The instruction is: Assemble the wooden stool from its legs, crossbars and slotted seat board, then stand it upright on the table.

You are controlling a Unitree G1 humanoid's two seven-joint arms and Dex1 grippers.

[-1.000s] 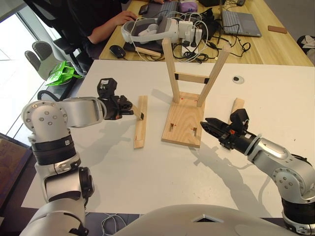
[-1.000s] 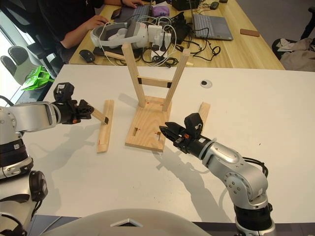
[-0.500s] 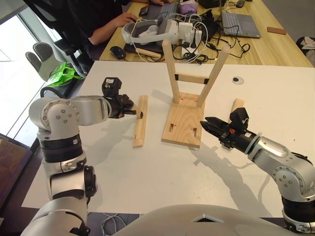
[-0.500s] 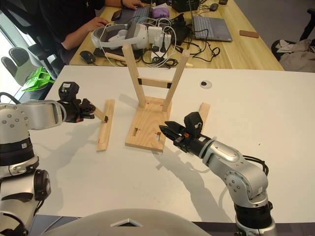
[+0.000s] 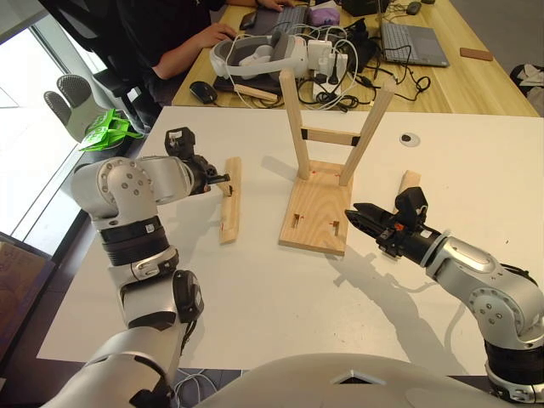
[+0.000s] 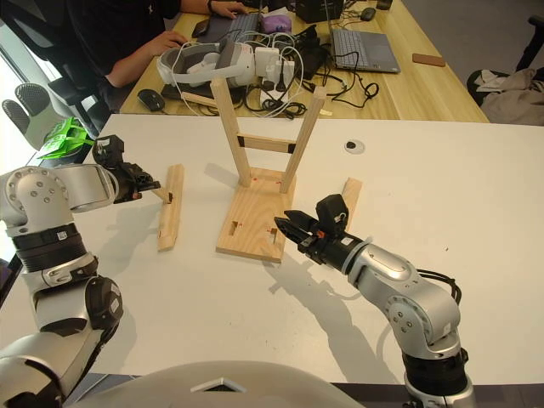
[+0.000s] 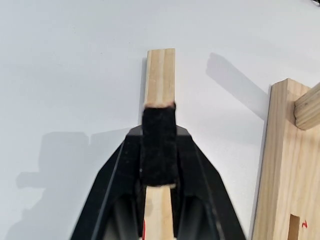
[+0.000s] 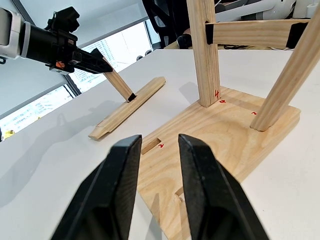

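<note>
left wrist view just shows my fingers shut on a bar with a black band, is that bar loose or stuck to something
Observer: It is joined. The crossbar in the left gripper slants down into a loose leg that lies flat on the table.
Operator: ok how many legs are in the board already
Observer: Two upright legs stand in the seat board, tied together by a second crossbar. The two near slots are empty.
Operator: wheres the right gripper
Observer: The right gripper is open and holds nothing. It is beside the seat board's right edge.
</note>
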